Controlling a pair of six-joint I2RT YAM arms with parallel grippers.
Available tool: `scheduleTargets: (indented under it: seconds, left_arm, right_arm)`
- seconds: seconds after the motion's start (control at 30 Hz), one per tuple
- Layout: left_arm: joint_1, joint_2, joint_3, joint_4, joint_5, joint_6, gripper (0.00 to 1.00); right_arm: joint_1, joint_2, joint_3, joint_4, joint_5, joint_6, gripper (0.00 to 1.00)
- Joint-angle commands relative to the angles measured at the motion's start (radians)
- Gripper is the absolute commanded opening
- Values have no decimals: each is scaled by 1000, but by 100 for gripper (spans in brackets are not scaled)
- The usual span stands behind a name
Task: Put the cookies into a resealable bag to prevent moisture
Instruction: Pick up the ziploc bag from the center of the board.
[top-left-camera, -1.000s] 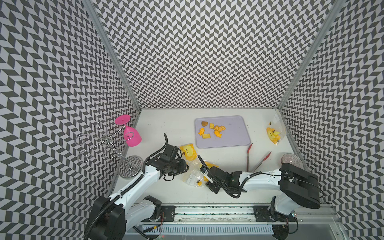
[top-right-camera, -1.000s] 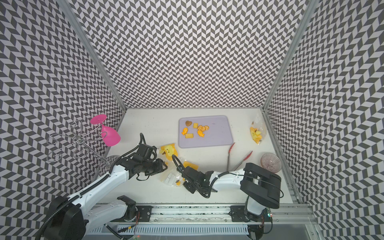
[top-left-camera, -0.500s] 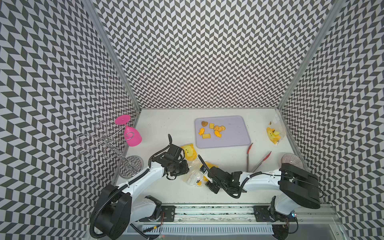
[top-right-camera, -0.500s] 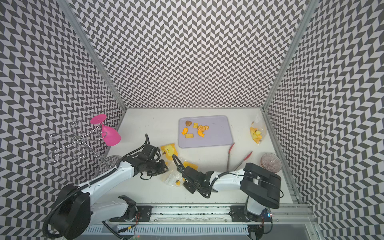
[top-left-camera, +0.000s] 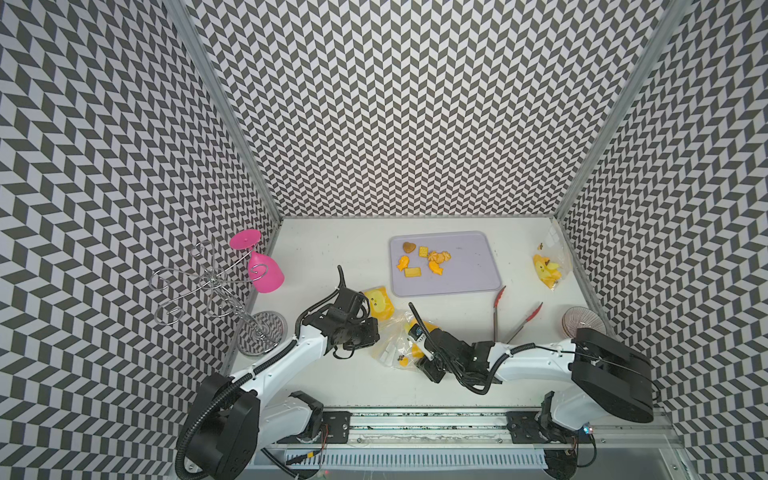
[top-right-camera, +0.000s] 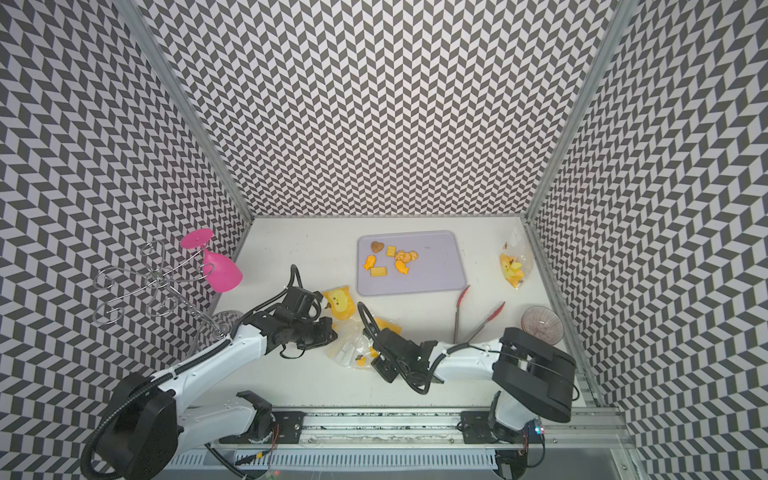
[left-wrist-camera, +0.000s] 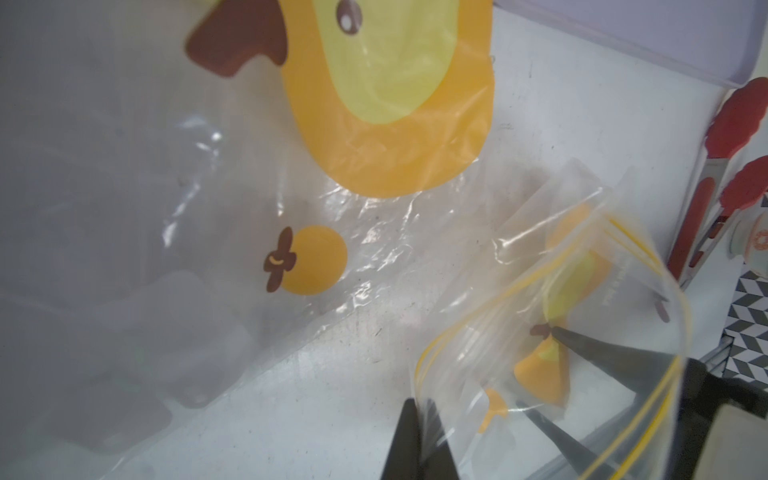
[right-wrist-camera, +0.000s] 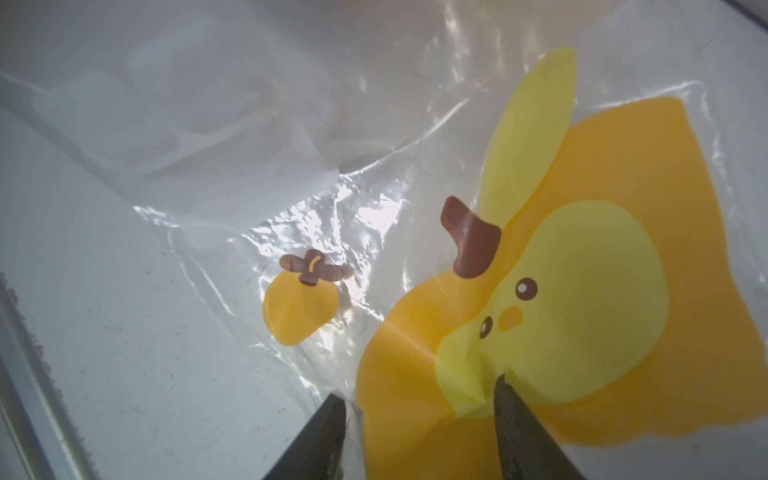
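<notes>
Your left gripper (left-wrist-camera: 422, 436) has just been closing and is now pinching the zip edge of the bag (left-wrist-camera: 519, 324). Your right gripper (right-wrist-camera: 419, 390) is spreading, its jaws standing apart over the film, so by my reading you are only getting the mouth open. The cookies (top-left-camera: 422, 259) are lying on the tray (top-left-camera: 469, 270), well apart from the bag, and the white table (top-left-camera: 332, 249) is sitting boxed in by chevron walls (top-left-camera: 415, 104).
</notes>
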Motion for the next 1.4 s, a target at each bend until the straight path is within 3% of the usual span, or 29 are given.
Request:
scheduleTargets:
  seconds: [0.0, 0.17, 0.5, 0.63, 0.73, 0.83, 0.93, 1.03, 1.17, 1.23, 1.33, 1.37]
  left_arm:
    - [-5, -28, 3, 53, 32, 5, 0]
    - [-5, -63, 23, 80, 54, -1, 0]
    - [17, -100, 177, 90, 29, 12, 0]
    - [89, -46, 350, 9, -78, 54, 0]
    - [169, 26, 498, -54, -159, 102, 0]
    - [255, 116, 628, -80, -203, 153, 0]
    - [301, 232, 781, -130, -335, 185, 0]
    - [305, 377, 960, -214, -578, 213, 0]
    - [281, 576, 1195, -349, -997, 205, 0]
    - [252, 655, 1258, -368, -1118, 221, 0]
    - [153, 778, 1302, -362, -1391, 311, 0]
    - [141, 810, 1321, -388, -1351, 291, 0]
  right_arm:
    - [-14, -51, -17, 59, 1, 26, 68]
    - [-42, -104, -40, 71, 20, 66, 78]
    - [-165, -374, -68, 58, 88, 217, 84]
    - [-181, -517, -63, 76, 205, 256, 100]
    - [-226, -586, -39, 23, 249, 331, 100]
    - [-291, -595, -6, -30, 203, 328, 100]
    - [-347, -572, 27, -96, 181, 326, 100]
    - [-421, -478, 114, -266, 210, 397, 100]
    - [-545, -357, 222, -534, 273, 534, 80]
    - [-601, -326, 248, -609, 284, 562, 82]
    - [-651, -319, 235, -664, 327, 600, 89]
    - [-670, -319, 225, -680, 332, 612, 89]
